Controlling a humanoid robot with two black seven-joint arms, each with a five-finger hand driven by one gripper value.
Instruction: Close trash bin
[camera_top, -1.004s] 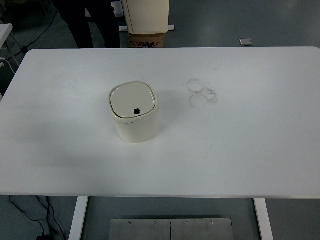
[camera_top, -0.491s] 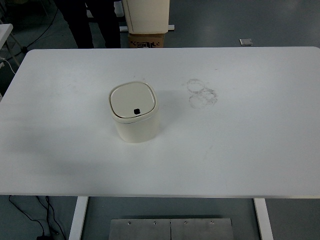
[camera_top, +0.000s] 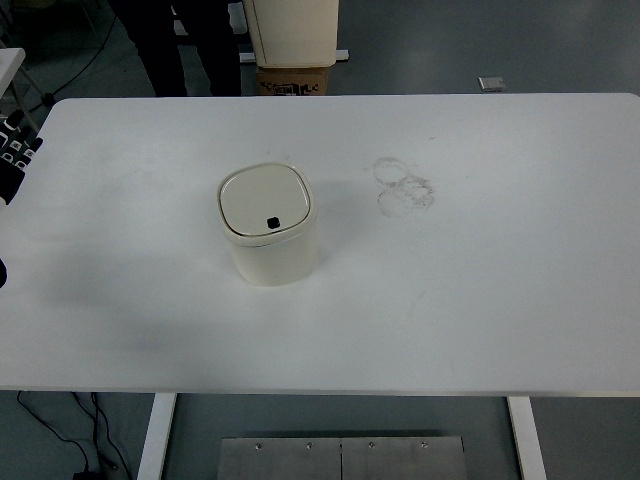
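Trash bin standing upright on white table, a little left of the middle, lid down flat. Cream, smooth plastic, rounded-square body with a small black square mark near the lid's front edge. Left hand just entering at the far left edge, well apart from the bin (fingers in view, open). Faint grey ring smudges right of the bin.

High head view over table
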